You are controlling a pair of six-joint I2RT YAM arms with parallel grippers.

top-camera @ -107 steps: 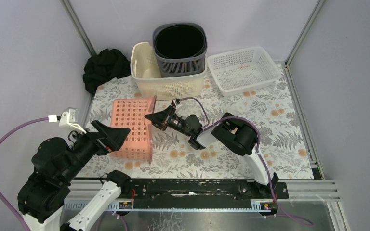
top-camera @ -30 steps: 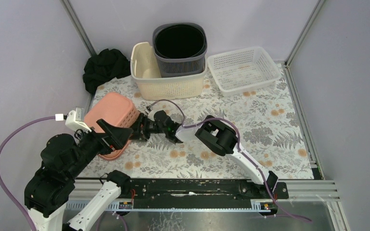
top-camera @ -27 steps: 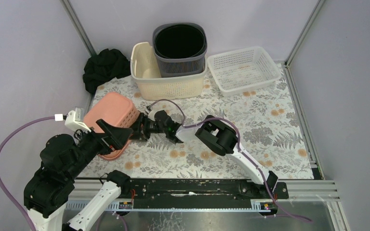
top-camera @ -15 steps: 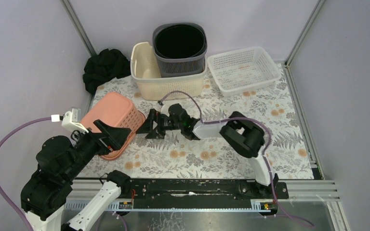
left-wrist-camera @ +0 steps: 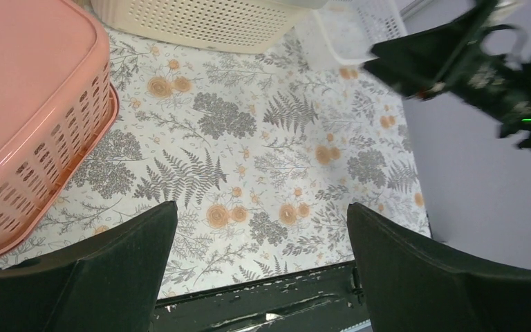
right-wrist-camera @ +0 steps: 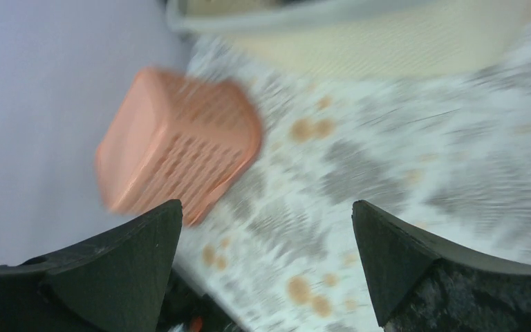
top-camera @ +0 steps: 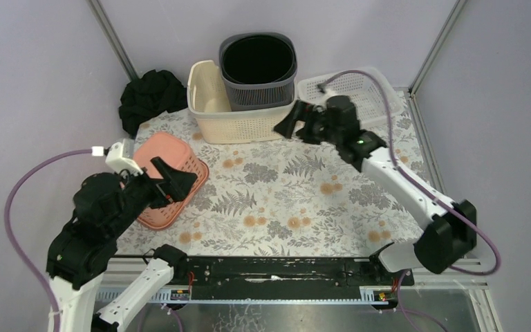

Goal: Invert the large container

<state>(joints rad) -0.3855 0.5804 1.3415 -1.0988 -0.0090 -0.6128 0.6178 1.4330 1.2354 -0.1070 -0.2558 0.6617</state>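
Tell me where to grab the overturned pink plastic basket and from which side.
Probably the flared rim of the pink plastic basket, on its right long side, coming in low from over the floral mat. Its solid base faces up, smooth and wide, with nothing to pinch; that lip juts out below the slotted wall.

Black-and-white arms [top-camera: 401,181] with purple cables [top-camera: 19,196] and black jaws.
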